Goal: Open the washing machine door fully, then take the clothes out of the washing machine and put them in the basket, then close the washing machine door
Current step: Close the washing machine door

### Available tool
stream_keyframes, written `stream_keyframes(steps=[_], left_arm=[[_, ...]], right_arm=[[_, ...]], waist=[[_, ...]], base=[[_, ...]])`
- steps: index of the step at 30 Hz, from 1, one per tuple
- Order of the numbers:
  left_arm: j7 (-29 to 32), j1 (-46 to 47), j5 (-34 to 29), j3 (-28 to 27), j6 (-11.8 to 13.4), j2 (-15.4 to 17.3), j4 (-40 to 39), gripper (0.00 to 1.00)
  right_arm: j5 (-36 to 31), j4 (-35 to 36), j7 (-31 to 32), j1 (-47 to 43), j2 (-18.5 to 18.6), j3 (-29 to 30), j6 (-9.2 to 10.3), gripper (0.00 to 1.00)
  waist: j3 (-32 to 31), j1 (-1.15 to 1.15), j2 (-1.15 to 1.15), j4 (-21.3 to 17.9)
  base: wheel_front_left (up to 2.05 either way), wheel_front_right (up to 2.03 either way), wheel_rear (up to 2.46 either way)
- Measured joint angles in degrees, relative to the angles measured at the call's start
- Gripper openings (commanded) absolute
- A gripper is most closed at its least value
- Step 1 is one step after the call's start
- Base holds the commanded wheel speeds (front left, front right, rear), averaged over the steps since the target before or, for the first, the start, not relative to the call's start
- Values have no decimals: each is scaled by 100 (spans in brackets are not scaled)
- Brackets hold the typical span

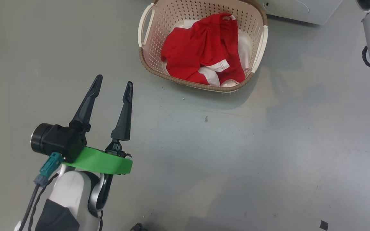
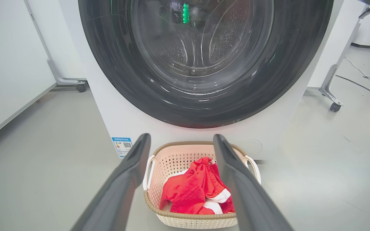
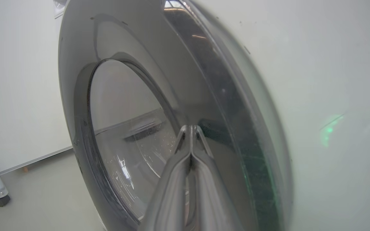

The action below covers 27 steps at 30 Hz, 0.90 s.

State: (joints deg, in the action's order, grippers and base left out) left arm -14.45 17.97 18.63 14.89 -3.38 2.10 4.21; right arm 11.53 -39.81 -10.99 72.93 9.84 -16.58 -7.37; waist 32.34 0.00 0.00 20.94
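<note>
1. The clothes (image 1: 201,51), red with white panels, lie heaped inside the basket (image 1: 172,16).
2. We see the left gripper (image 1: 114,80) near the basket's front left corner, apart from it, fingers spread and empty.
3. Behind the basket, the washing machine door (image 2: 204,112) looks shut or nearly so against the washing machine (image 2: 108,106).
4. Beyond the basket, the right gripper (image 3: 189,128) is clenched on nothing, with its tips at the door's black ring.

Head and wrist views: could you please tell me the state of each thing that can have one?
Round black-ringed glass washing machine door: against the white washing machine front, seemingly closed.
Cream perforated plastic basket: upright on the floor, loaded.
Red and white fabric clothes: heaped inside the basket.
Left tool: open, empty.
Right tool: shut, empty, tips at the door.
</note>
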Motion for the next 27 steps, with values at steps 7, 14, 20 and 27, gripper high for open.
stream_keyframes(steps=[7, 14, 20, 27], left_arm=[[0, 32, 0, -1, -3, -20, 1, 100], [0, 88, -1, -2, -29, -25, 5, 100], [0, 97, -4, 0, -43, -35, 19, 100], [0, 102, -9, -5, -43, -42, 90, 100]], right_arm=[[54, -180, -76, 171, 23, 105, 79, 0], [48, -363, -142, 216, 25, 93, 105, 0], [48, -558, -175, 282, 16, 127, 213, 0], [49, -758, -238, 280, 4, 130, 222, 0]], waist=[[41, 0, 0, 10], [56, 0, 0, 4], [45, 0, 0, 2], [-38, 0, 0, -19]], base=[[0, 0, 0], [0, 0, 0], [0, 0, 0], [0, 0, 0]])
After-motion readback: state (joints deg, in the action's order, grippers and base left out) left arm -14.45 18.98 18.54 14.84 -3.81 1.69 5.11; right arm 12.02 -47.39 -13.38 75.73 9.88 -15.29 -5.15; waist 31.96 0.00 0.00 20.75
